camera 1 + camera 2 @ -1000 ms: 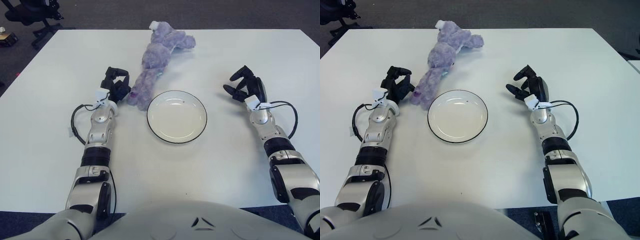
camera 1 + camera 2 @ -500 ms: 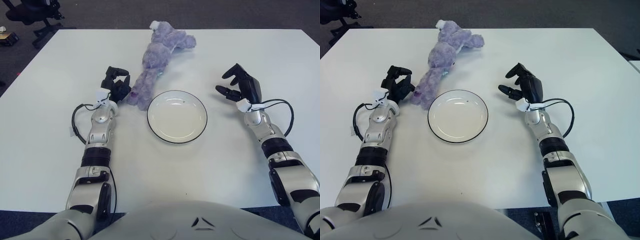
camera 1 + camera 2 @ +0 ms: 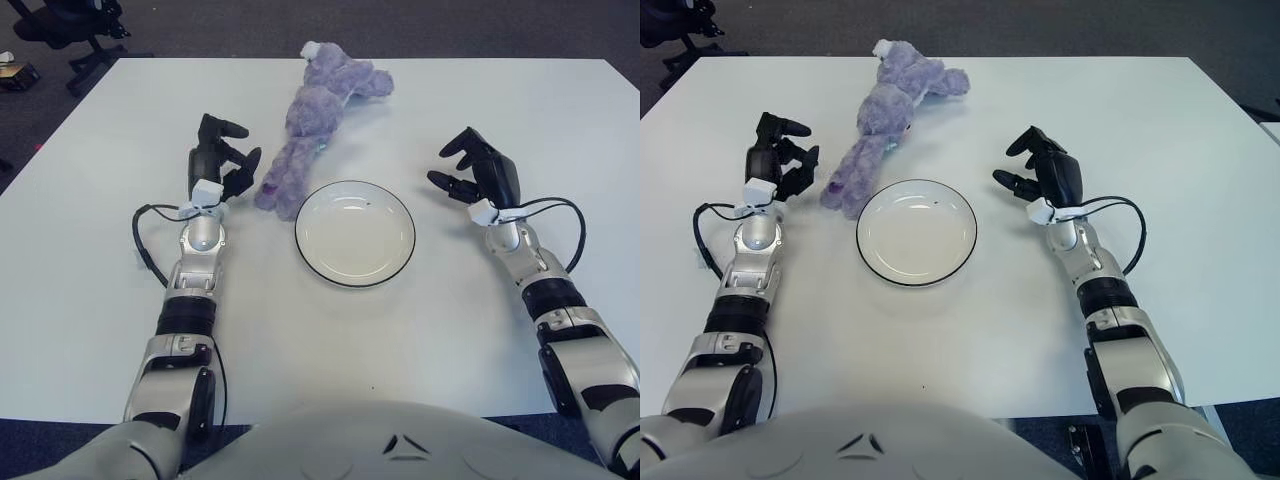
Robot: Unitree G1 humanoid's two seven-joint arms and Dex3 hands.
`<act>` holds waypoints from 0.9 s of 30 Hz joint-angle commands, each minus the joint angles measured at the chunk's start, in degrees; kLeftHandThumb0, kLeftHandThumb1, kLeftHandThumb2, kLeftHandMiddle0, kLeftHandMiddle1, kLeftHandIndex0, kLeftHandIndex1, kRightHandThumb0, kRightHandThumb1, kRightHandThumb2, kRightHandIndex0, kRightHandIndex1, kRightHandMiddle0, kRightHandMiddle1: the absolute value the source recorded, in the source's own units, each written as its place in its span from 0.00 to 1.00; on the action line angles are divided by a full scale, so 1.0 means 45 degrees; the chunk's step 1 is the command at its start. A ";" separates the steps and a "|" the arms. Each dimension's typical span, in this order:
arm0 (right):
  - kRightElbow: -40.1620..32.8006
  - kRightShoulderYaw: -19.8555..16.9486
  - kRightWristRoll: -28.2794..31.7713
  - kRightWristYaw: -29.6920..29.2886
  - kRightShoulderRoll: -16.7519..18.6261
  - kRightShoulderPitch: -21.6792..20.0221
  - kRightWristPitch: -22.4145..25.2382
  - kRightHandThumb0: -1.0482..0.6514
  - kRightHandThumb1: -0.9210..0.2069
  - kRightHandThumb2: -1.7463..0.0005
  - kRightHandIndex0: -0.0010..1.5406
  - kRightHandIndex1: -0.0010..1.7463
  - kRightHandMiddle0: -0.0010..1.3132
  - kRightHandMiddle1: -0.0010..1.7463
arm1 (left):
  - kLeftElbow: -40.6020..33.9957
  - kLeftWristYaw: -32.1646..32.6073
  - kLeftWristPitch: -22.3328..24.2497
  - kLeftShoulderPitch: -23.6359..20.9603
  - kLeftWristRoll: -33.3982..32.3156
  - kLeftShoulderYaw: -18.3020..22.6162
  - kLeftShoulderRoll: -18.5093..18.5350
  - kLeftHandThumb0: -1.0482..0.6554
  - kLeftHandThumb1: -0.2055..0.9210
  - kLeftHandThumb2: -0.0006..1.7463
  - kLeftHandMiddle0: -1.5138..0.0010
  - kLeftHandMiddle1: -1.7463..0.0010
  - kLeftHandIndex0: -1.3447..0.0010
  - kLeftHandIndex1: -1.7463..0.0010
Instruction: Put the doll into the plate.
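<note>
White table (image 3: 120,120): doll (image 3: 315,105) lies diagonal, seemingly head far-right, legs toward plate (image 3: 354,233); both robot hands empty, fingers apart.

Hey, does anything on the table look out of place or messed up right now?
Nothing stands out. The purple doll lies sprawled on the table beyond the empty plate, not in it yet. The left hand is beside the doll's near end, the right hand right of the plate; both hold nothing.

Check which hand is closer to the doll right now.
The left hand: it shows just left of the doll's lower end, empty. The right hand sits across the plate, farther off.
</note>
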 commanded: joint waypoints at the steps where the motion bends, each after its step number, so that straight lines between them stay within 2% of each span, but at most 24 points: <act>1: -0.0328 0.0074 -0.0131 0.0157 -0.0083 0.0138 0.0232 0.61 0.00 0.82 0.30 0.85 0.23 0.81 | -0.0937 0.0950 0.1379 -0.0399 0.1902 -0.0641 0.0111 0.31 1.00 0.17 0.73 0.60 0.81 0.57; 3: -0.0354 0.0112 -0.0161 0.0191 -0.0101 0.0140 0.0296 0.61 0.00 0.82 0.30 0.85 0.24 0.81 | -0.1339 0.1138 0.2021 -0.0624 0.2494 -0.0902 -0.0010 0.26 1.00 0.18 0.74 0.75 0.82 0.64; 7: -0.0395 0.0213 -0.0261 0.0225 -0.0142 0.0139 0.0433 0.61 0.00 0.82 0.30 0.85 0.25 0.80 | -0.1254 0.1897 0.2532 -0.1197 0.3191 -0.1325 -0.0020 0.23 1.00 0.19 0.74 0.84 0.82 0.68; 12: -0.0433 0.0310 -0.0330 0.0331 -0.0207 0.0158 0.0528 0.61 0.00 0.83 0.30 0.85 0.25 0.79 | -0.0892 0.2665 0.3318 -0.1782 0.4262 -0.1949 0.0102 0.24 1.00 0.19 0.73 0.86 0.81 0.68; 16: -0.0466 0.0343 -0.0324 0.0528 -0.0242 0.0174 0.0611 0.61 0.00 0.83 0.31 0.85 0.25 0.79 | -0.1048 0.2628 0.4232 -0.2037 0.4921 -0.2464 0.0012 0.23 1.00 0.19 0.74 0.87 0.82 0.68; 27: -0.0655 0.0347 -0.0207 0.1266 -0.0288 0.0218 0.0943 0.61 0.00 0.83 0.31 0.85 0.25 0.78 | -0.1285 0.1842 0.5236 -0.2565 0.4826 -0.3440 -0.0419 0.20 1.00 0.20 0.77 0.92 0.86 0.68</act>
